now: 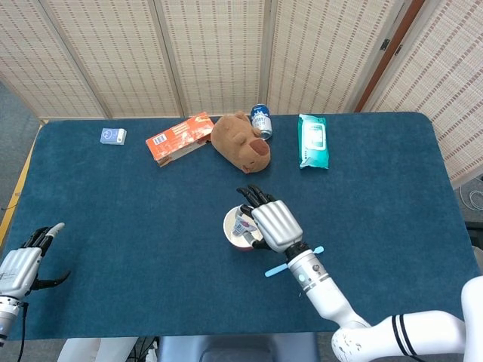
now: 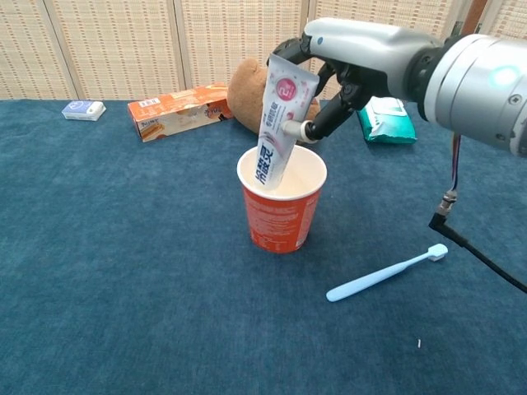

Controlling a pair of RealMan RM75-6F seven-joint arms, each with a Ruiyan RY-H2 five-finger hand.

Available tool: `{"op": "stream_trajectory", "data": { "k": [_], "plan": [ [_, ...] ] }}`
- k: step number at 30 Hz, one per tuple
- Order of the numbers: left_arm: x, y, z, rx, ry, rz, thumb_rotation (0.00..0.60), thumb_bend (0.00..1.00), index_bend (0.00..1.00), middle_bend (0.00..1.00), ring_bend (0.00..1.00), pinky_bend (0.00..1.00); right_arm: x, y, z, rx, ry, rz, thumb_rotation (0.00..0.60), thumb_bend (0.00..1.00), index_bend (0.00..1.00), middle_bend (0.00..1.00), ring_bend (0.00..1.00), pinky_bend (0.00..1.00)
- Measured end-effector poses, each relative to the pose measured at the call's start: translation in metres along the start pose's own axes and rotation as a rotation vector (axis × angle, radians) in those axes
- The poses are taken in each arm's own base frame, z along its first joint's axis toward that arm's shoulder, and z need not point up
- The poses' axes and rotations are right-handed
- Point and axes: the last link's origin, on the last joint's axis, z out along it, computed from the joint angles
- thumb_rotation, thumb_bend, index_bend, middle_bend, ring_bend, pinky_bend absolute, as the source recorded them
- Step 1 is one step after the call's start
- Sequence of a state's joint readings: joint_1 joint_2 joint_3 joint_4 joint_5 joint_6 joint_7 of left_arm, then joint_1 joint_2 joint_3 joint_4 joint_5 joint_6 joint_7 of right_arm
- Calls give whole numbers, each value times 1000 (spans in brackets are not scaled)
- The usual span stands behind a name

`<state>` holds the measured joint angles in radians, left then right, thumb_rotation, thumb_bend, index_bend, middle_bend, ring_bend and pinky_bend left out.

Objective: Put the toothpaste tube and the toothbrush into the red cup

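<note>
Head view: right hand (image 1: 275, 224) over red cup (image 1: 233, 237), holding toothpaste tube (image 1: 241, 226) inside its mouth for lowering. Left hand (image 1: 21, 265) idle at the table (image 1: 151, 211) edge, fingers apart, empty.

Chest view: tube near upright, lower end in cup, top leaning right. Toothbrush (image 2: 385, 272) lies flat beside cup, head toward right.

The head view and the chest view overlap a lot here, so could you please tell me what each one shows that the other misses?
Only the head view shows the left hand, open at the table's near left edge, and the blue can behind the plush toy. Only the chest view shows the toothpaste tube full length, tilted with its lower end inside the red cup. Both show the right hand holding the tube, the toothbrush on the table, the orange box and the wipes pack.
</note>
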<state>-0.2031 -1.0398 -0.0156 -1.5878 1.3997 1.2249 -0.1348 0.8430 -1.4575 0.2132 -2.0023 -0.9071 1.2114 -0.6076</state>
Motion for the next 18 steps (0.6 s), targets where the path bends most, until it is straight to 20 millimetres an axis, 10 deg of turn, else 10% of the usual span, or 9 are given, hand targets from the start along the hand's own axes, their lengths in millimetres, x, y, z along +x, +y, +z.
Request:
{"op": "stream_trajectory", "data": {
  "k": [18],
  "plan": [
    [1,0,-1,-1,2,-4,600,220,21,135,87,255,-21,8,6,-12,-49,36,600,291,646,131,0,261]
  ]
}}
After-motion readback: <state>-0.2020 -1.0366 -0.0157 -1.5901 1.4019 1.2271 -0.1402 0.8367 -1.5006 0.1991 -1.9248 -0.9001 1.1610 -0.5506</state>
